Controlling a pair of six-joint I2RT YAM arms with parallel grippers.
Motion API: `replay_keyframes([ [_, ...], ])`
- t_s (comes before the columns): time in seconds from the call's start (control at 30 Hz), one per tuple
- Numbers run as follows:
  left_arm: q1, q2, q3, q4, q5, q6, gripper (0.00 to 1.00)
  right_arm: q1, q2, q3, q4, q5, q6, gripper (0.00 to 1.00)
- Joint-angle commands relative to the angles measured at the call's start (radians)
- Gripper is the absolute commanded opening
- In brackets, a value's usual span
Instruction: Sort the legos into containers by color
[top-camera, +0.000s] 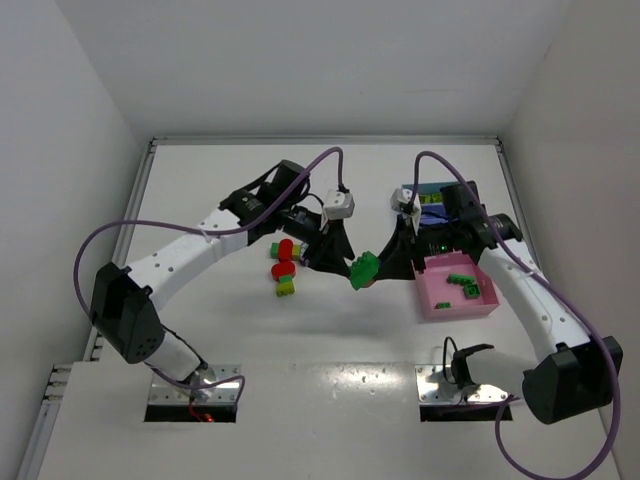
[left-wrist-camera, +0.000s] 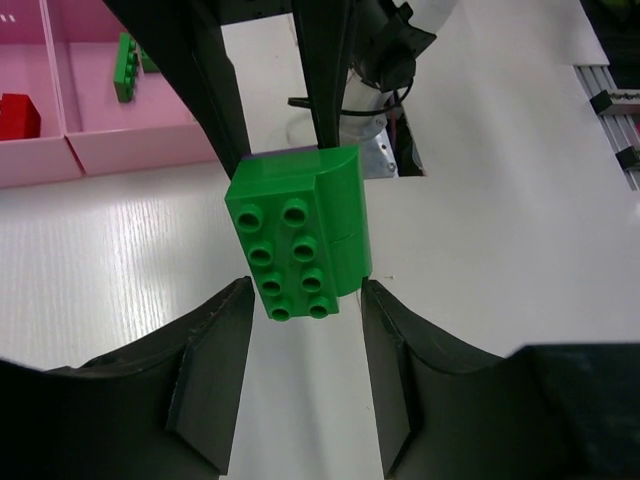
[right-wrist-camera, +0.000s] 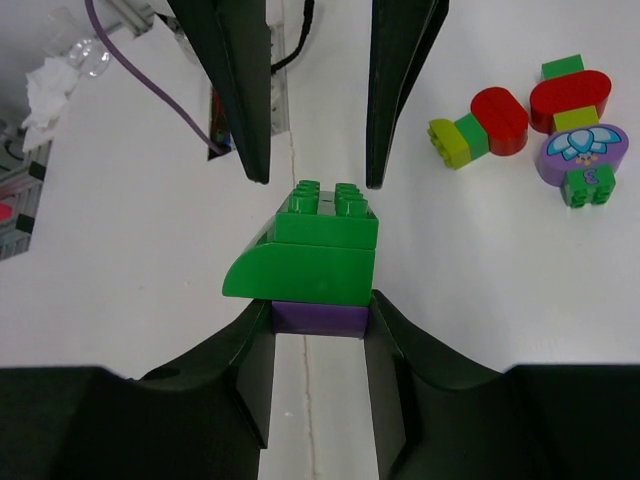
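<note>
A stack of legos hangs above the table between both arms: a green studded brick (left-wrist-camera: 300, 250) and a curved green brick (right-wrist-camera: 310, 270) on a purple brick (right-wrist-camera: 320, 319). My right gripper (right-wrist-camera: 320, 330) is shut on the purple brick at the stack's base. From the opposite side, my left gripper (left-wrist-camera: 305, 305) is closing on the studded green end but does not grip it yet. The top view shows the stack (top-camera: 362, 268) between the two grippers. A pink container (top-camera: 455, 308) on the right holds small green legos (top-camera: 462, 283). A blue container (top-camera: 432, 192) sits behind the right arm.
Loose legos lie left of the stack: red (right-wrist-camera: 500, 120), yellow-green (right-wrist-camera: 450, 142) and a purple piece with a flower print (right-wrist-camera: 585, 155), also in the top view as loose legos (top-camera: 284, 265). A second pink tray (left-wrist-camera: 30, 150) holds a red brick (left-wrist-camera: 18, 115).
</note>
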Motion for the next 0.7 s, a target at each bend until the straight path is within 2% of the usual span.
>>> replay_keyframes([
  [0.0,-0.007,0.008,0.05,0.011,0.058,0.026,0.52,0.008,-0.019,0.026,-0.015,0.001,-0.104,0.0],
  [0.1,-0.016,0.028,0.061,0.011,0.071,0.014,0.51,0.017,-0.019,0.026,-0.015,0.01,-0.104,0.0],
  [0.2,-0.026,0.038,0.061,0.011,0.083,0.014,0.6,0.017,-0.019,0.026,-0.006,0.01,-0.104,0.0],
  [0.67,-0.064,0.086,0.099,-0.008,0.092,0.014,0.6,0.035,-0.01,0.046,0.021,0.019,-0.104,0.0],
])
